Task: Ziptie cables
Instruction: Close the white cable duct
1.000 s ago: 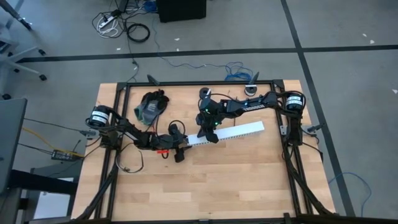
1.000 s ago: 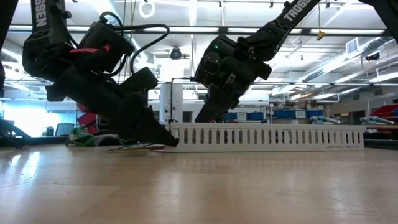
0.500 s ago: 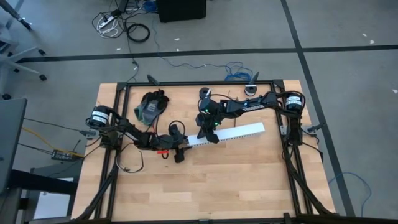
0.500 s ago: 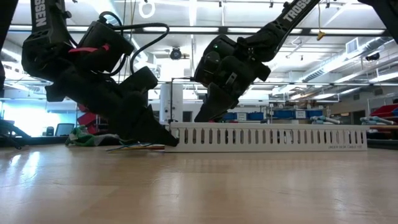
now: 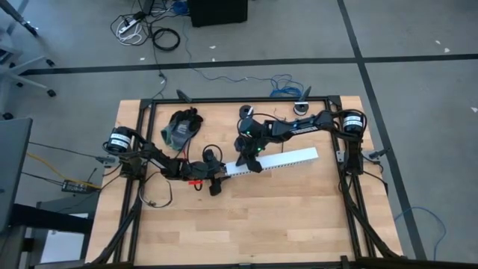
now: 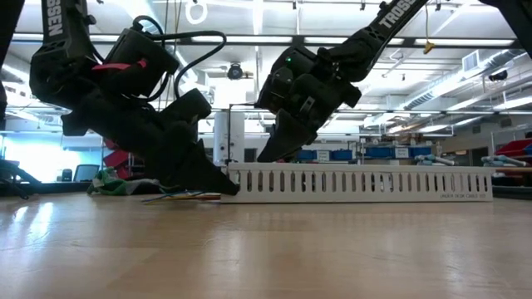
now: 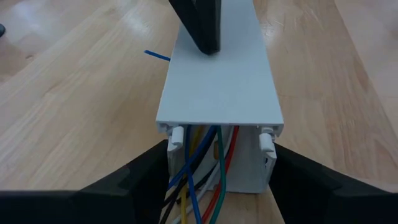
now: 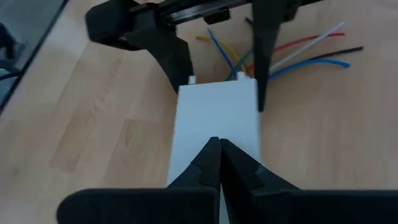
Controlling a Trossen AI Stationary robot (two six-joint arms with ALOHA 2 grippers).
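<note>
Gripping duct end, left end effector (cables protruding); right end effector pressing lid

Readable in white capitals on the right arm in the low view: "TROSSEN", running up the dark link near the top. Partly cut off on the left arm at the upper left of that view: "SSEN", also in white. Small dark print near the end of the white slotted duct, too fine to make out. Nothing legible in either wrist view.
</note>
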